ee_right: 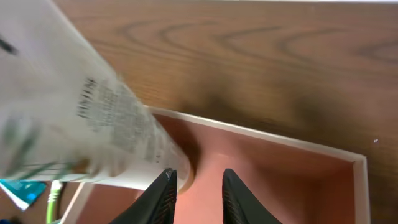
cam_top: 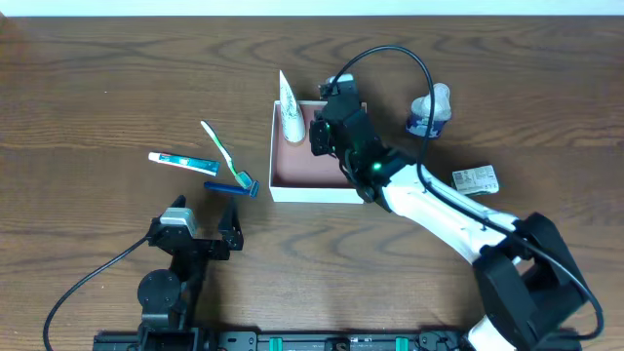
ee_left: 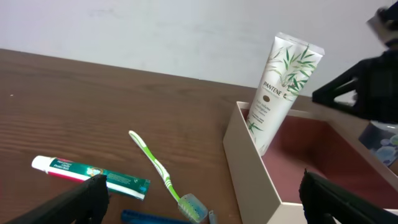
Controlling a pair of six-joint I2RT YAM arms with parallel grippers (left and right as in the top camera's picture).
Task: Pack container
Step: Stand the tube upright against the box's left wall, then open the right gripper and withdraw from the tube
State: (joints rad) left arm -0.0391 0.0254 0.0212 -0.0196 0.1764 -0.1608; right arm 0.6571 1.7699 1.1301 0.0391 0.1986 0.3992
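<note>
The container [cam_top: 312,192], a shallow white-walled box with a reddish floor, sits mid-table. A white Pantene tube [cam_top: 291,109] stands cap-down in its back left corner, leaning on the wall. My right gripper [cam_top: 323,134] is above the box just right of the tube. In the right wrist view its jaws [ee_right: 196,193] stand slightly apart over the bare floor with nothing between them, and the tube [ee_right: 93,124] lies just outside the left finger. My left gripper [cam_top: 203,211] is wide open near the front edge, holding nothing.
Left of the box lie a green toothbrush [cam_top: 222,151], a toothpaste tube [cam_top: 182,161] and a blue razor [cam_top: 231,187]. A small blue-and-white bottle [cam_top: 429,109] stands right of the box. A printed packet [cam_top: 475,179] lies further right.
</note>
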